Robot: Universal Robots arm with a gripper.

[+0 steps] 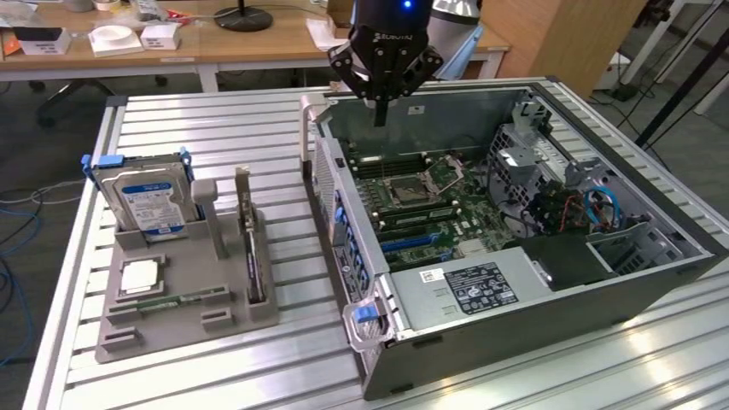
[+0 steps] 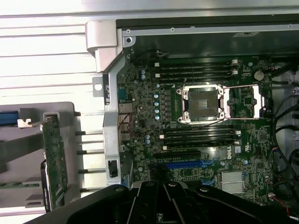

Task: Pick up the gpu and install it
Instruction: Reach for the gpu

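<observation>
Closed and empty, the black gripper [image 1: 381, 118] hangs over the open metal case [image 1: 638, 295]; the thin green-black gpu [image 1: 248, 243] stands upright, presumably for grasping.

A wooden desk [image 1: 245, 44] stood behind the slatted aluminium table [image 1: 205, 120]; blue cables [image 1: 9, 256] lay on the grey floor [image 1: 40, 158].

The gpu [image 2: 55, 158] is seen as green circuit board with black. The tray [image 1: 171, 329] is coloured grey, the counter [image 1: 205, 120] ribbed silver, the hard drive [image 1: 148, 201] labelled blue and white.
</observation>
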